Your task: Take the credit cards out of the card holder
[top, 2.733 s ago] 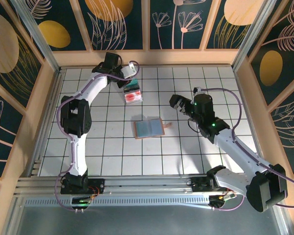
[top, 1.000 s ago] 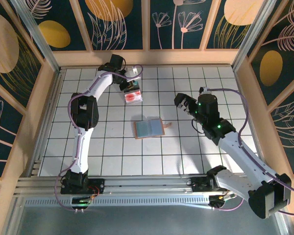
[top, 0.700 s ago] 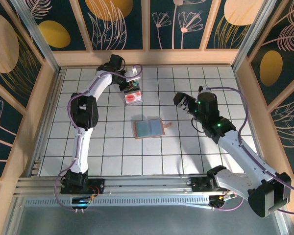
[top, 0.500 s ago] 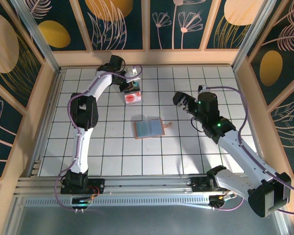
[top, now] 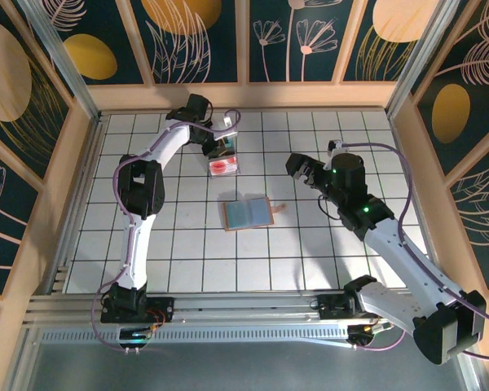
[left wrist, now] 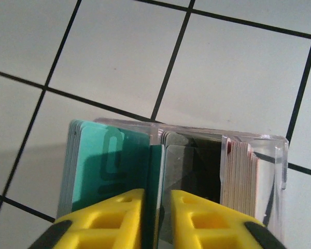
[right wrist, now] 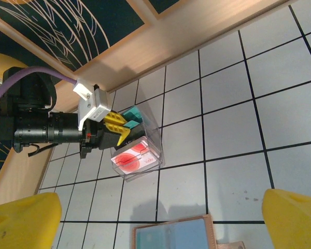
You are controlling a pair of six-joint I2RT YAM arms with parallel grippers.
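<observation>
White-tiled table w/ black grid, boxed in by wood-framed floral panels. Card holder [top: 247, 213] lies open, blue side up, at table centre. Right wrist view cuts it off at btm edge, and the tan bit [top: 279, 208] by its right side is too small to ID. Clear card box [top: 222, 160] sits near far edge, left of middle, mid section dark. Left gripper [left wrist: 156, 218] is at the box, jaws a sliver apart w/ a teal edge in the gap; gripped or not, can't tell. Right gripper [top: 298, 166] is spread wide, empty, right of centre. Vs. 1 s back: left wrist lowered, holder unmoved.
</observation>
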